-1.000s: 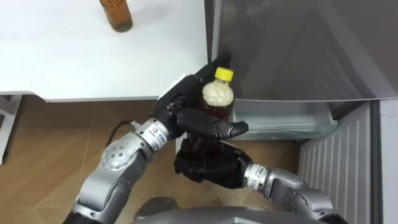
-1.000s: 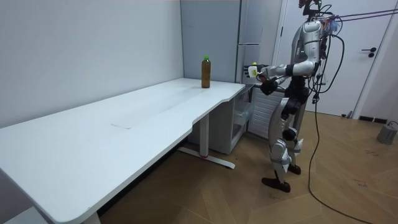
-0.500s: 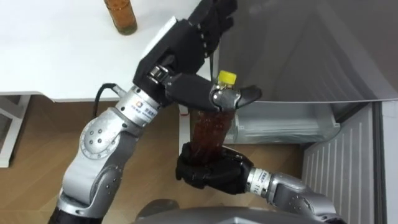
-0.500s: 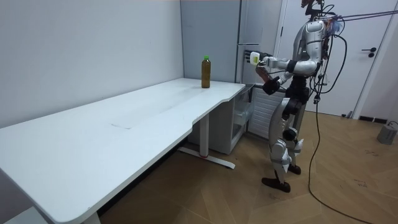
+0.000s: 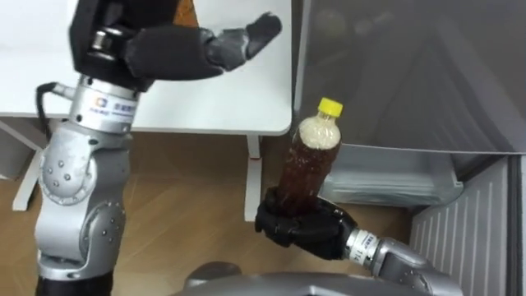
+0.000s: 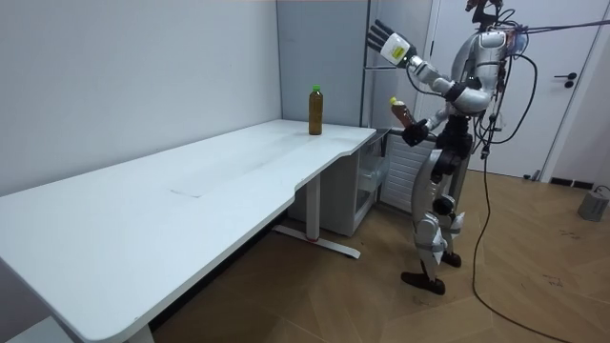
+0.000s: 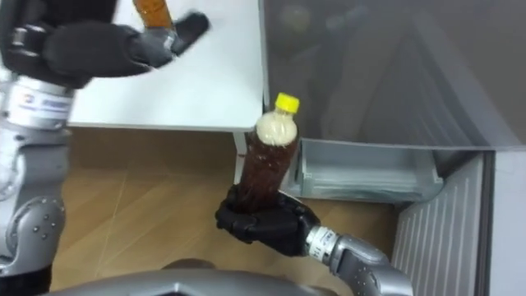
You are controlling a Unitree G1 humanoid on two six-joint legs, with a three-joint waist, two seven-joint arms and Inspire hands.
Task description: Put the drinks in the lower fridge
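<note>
My right hand (image 5: 300, 228) is shut on the lower part of a brown drink bottle (image 5: 306, 164) with a yellow cap, held a little tilted in front of the grey fridge (image 5: 411, 74). High on the left my left hand (image 5: 164, 49) is lifted clear of the bottle, open with straight fingers; in the room view this left hand (image 6: 386, 43) shows spread at about shoulder height. A second amber bottle (image 6: 315, 110) with a green cap stands near the white table's (image 5: 205, 99) far corner, partly hidden behind my left hand in the eye views.
The lower fridge compartment stands open, with a pale shelf (image 5: 386, 177) inside and its ribbed door (image 5: 468, 230) swung out at the right. I stand at the table's end, facing the fridge. Wooden floor (image 5: 189, 181) lies below.
My left hand has let go of the bottle's neck and risen up and to the left. The right hand keeps hold of the bottle, which now leans slightly.
</note>
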